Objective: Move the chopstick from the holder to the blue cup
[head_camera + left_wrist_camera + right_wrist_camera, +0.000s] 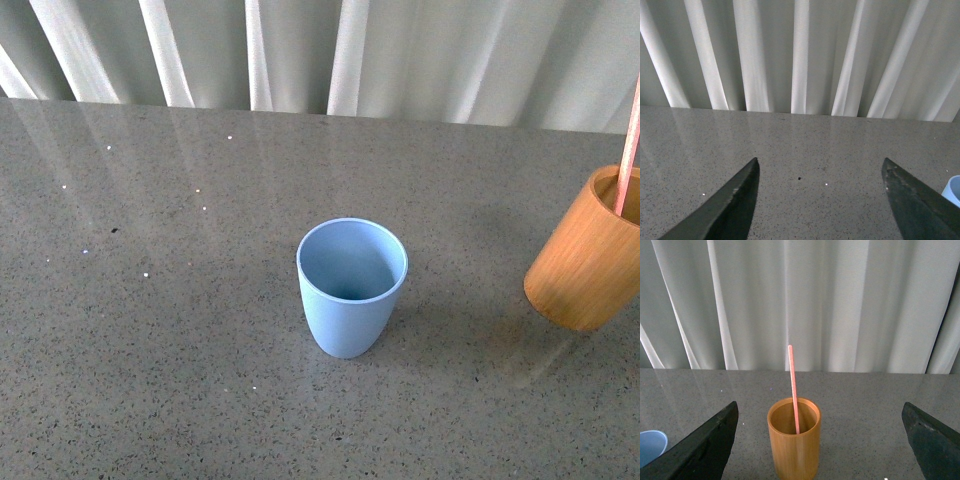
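The blue cup stands upright and empty in the middle of the grey table. The orange-brown holder stands at the right edge of the front view with one pinkish-red chopstick leaning in it. In the right wrist view the holder with the chopstick stands ahead of my open right gripper, nearer its left finger and apart from both. My left gripper is open and empty over bare table. The cup's rim shows at the edge of the left wrist view and the right wrist view.
A grey speckled table runs back to a white pleated curtain. Neither arm shows in the front view. Bare table lies to the left of the blue cup and between it and the holder.
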Controlling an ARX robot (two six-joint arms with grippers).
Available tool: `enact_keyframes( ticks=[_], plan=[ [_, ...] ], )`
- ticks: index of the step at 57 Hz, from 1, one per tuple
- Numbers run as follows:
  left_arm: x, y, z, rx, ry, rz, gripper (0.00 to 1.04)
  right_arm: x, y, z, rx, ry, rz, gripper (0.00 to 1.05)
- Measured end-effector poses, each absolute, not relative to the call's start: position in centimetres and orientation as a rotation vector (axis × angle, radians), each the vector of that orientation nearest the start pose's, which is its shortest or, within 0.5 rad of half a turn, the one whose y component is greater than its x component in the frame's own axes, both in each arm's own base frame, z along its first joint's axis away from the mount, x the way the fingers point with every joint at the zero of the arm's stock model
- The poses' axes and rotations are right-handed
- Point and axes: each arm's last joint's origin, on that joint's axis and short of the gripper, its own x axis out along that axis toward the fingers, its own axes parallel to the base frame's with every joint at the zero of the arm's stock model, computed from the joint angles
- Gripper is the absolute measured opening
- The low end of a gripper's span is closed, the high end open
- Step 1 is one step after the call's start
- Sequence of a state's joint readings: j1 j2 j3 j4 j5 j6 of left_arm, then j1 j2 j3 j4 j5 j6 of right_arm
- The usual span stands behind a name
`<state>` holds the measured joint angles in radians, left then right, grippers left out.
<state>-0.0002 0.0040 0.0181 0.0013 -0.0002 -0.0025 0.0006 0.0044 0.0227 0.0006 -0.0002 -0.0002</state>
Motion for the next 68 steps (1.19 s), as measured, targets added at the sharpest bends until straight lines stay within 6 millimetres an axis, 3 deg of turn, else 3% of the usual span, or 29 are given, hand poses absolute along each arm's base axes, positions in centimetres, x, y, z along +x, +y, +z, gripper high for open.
enact_keyframes(
  ticks=[9, 17, 29, 41, 52, 68],
  plan=[
    [9.7, 0.0, 17.0, -0.002, -0.015, 0.0, 1.0, 9.7, 0.0, 16.9, 0.046, 0.047, 0.041, 0.95],
    [9.7, 0.0, 17.0, -0.002, -0.015, 0.0, 0.98, 11.9, -1.0, 17.4, 0.192, 0.124, 0.066, 0.95],
    [9.7, 0.0, 17.0, -0.002, -0.016, 0.0, 0.98, 15.6, -2.5, 19.4, 0.21, 0.107, 0.119, 0.95],
    [9.7, 0.0, 17.0, -0.002, -0.016, 0.0, 0.98, 19.5, -3.1, 19.0, 0.243, 0.285, 0.208, 0.95],
    [9.7, 0.0, 17.0, -0.002, -0.016, 0.0, 0.98, 22.3, -3.5, 19.7, 0.231, 0.304, 0.2, 0.95],
    [9.7, 0.0, 17.0, -0.002, -0.016, 0.0, 0.98, 27.7, -5.8, 17.1, 0.165, 0.369, 0.007, 0.95]
  ],
)
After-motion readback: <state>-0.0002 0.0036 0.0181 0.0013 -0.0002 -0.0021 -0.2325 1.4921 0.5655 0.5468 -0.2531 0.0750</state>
